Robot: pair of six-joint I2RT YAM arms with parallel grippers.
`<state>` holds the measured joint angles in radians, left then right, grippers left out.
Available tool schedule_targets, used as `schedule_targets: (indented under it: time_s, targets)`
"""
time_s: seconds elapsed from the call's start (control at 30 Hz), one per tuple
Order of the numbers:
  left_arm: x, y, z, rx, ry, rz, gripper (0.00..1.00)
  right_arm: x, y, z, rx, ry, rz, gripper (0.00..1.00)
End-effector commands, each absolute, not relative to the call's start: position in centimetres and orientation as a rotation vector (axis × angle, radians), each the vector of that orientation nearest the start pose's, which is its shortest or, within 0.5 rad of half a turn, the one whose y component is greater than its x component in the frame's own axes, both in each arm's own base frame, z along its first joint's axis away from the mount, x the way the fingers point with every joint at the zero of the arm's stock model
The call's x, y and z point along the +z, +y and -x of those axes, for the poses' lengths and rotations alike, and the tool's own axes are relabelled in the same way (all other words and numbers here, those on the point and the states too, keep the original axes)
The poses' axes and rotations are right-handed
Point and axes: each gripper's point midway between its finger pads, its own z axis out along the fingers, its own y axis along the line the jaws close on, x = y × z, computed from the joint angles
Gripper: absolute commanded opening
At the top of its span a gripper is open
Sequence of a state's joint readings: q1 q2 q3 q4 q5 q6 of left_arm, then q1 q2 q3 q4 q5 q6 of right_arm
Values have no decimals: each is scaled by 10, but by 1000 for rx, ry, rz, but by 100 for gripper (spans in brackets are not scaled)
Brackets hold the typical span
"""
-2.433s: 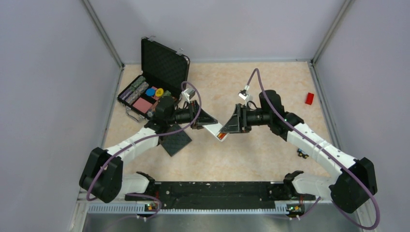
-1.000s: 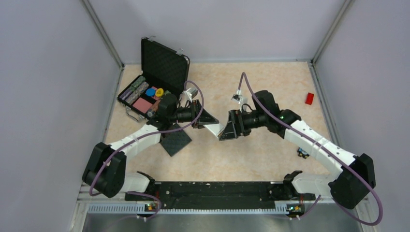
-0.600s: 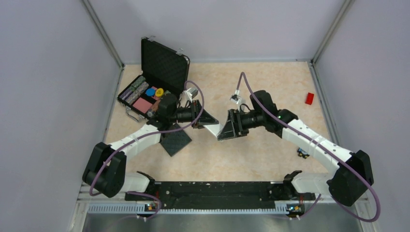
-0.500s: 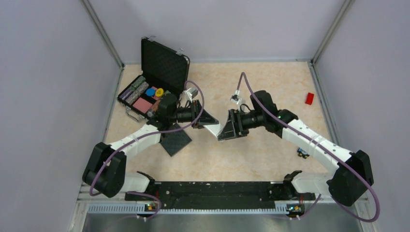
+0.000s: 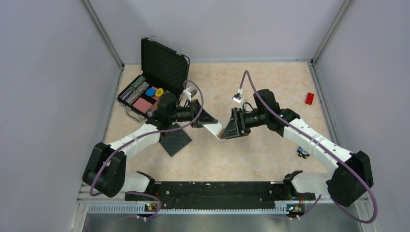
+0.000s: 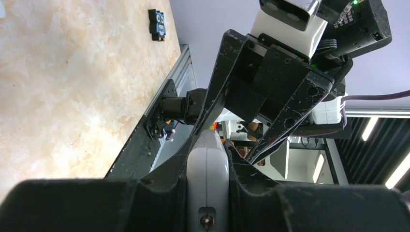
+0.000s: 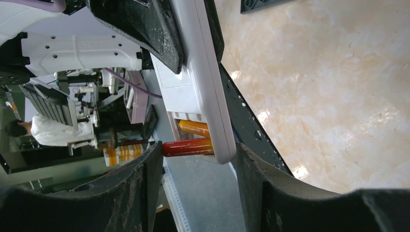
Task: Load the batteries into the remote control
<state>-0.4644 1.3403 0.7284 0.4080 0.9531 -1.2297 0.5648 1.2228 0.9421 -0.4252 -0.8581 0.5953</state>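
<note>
**Remote clamped in mid-air, one battery seated, one jutting out**

The left gripper (image 6: 208, 145) is clamped on the remote control (image 6: 207, 179), holding it edge-on above the worktop (image 5: 251, 82). Its two fingers (image 6: 167, 181) press the flat faces of the white-grey body. The remote's far end reaches forward out of this gripper to the right gripper (image 7: 198, 147), which faces it.

The right gripper's fingers stand apart and straddle that far end, where the battery slot in the plain white back is uncovered. Just beyond the fingertips, the orange battery (image 7: 193, 127) lies in the slot. The red battery (image 7: 186, 147) sits beside it, nearer the fingertips, one end in the slot and the other jutting out sideways to meet one finger (image 7: 140, 188). The opposite finger sits against the remote's front edge. Whether the pair is squeezing cannot be told.

Below and behind the left gripper lies a black square pad (image 5: 175, 141), and beyond it an open black case (image 5: 162, 63). Well behind the right gripper are a red block (image 5: 309, 98) and a small black object (image 5: 302, 153).
</note>
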Motion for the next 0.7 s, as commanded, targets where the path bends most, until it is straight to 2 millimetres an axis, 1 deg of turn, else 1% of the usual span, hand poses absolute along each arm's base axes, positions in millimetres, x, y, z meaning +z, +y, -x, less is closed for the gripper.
schedule_targets:
  time_s: [0.0, 0.13, 0.3, 0.47, 0.67]
  targets:
    - [261, -299, -212, -2007, 2143, -203, 0, 209, 277, -182, 1476, 2398, 467, 53]
    - [263, -298, -211, -2011, 2139, -210, 0, 204, 276, -182, 1467, 2415, 476, 48]
    - [267, -297, -209, -2012, 2131, -223, 0, 199, 276, -184, 1450, 2431, 475, 44]
    - [269, -296, -208, -2014, 2129, -238, 0, 194, 275, -186, 1429, 2448, 481, 38]
    - [269, -296, -207, -2014, 2128, -246, 0, 189, 274, -186, 1409, 2464, 477, 34]
